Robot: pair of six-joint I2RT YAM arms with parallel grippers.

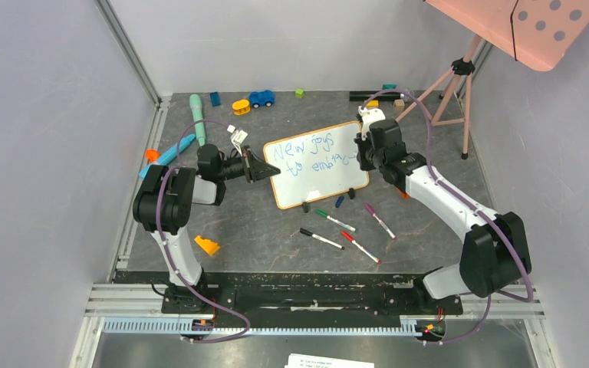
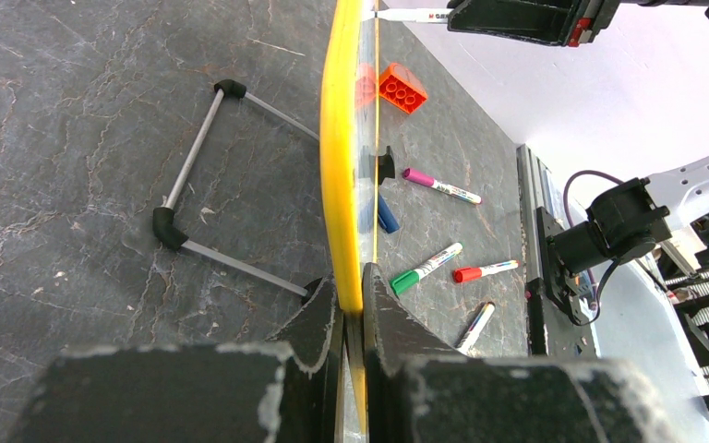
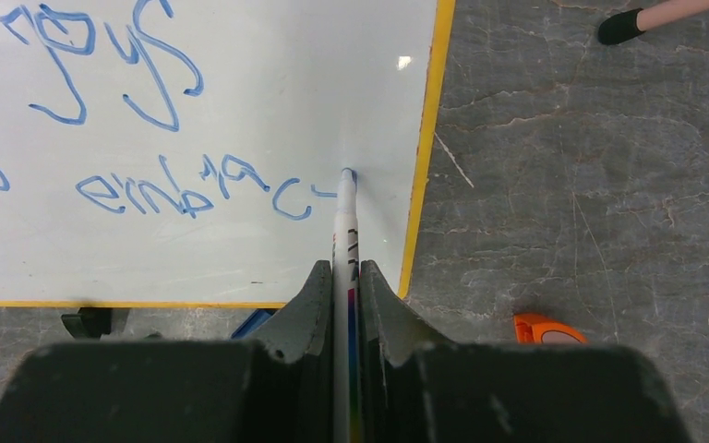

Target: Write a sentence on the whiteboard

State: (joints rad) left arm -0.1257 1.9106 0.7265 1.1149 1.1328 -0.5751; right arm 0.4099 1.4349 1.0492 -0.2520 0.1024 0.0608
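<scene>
Left gripper (image 2: 362, 281) clamped onto whiteboard (image 3: 240, 83) edge; right gripper (image 3: 346, 277) clamped onto marker (image 3: 344, 217) (tip touching end of blue sentence (image 3: 180, 194)).

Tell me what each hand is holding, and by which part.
Left hand clamps the whiteboard by its left short edge. Right hand pinches a marker by its barrel, tip on the board.
</scene>
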